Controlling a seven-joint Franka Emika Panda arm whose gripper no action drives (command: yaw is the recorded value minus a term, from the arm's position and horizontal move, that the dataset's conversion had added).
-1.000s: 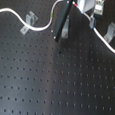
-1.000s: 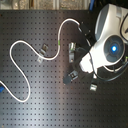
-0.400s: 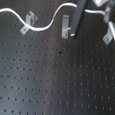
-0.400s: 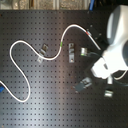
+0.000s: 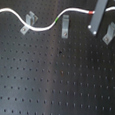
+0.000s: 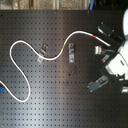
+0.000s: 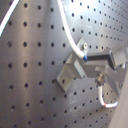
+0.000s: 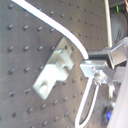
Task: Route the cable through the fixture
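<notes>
The white cable (image 5: 44, 26) runs across the black perforated board, with its green band (image 5: 58, 17) just beside the top of the middle fixture (image 5: 64, 26) and its red band (image 5: 91, 13) at my gripper (image 5: 95, 22). The gripper is shut on the cable near that red band, to the right of the middle fixture in the first exterior view. In the second exterior view the cable (image 6: 17, 60) loops widely, passes one small fixture (image 6: 42, 54), then the middle fixture (image 6: 71, 52), and ends at the gripper (image 6: 101, 40). Both wrist views show a fixture (image 7: 72, 75) (image 8: 52, 75) close beneath the held cable (image 7: 70, 37) (image 8: 55, 25).
A third fixture (image 5: 111, 32) stands to the right of the gripper in the first exterior view. The arm's white body (image 6: 119, 60) fills the second exterior view's right side. A small blue object (image 6: 2, 91) lies at the second exterior view's left edge.
The gripper has moved toward the first exterior view's right, from over the middle fixture to past it, pulling the cable along. The green band now sits at that fixture.
</notes>
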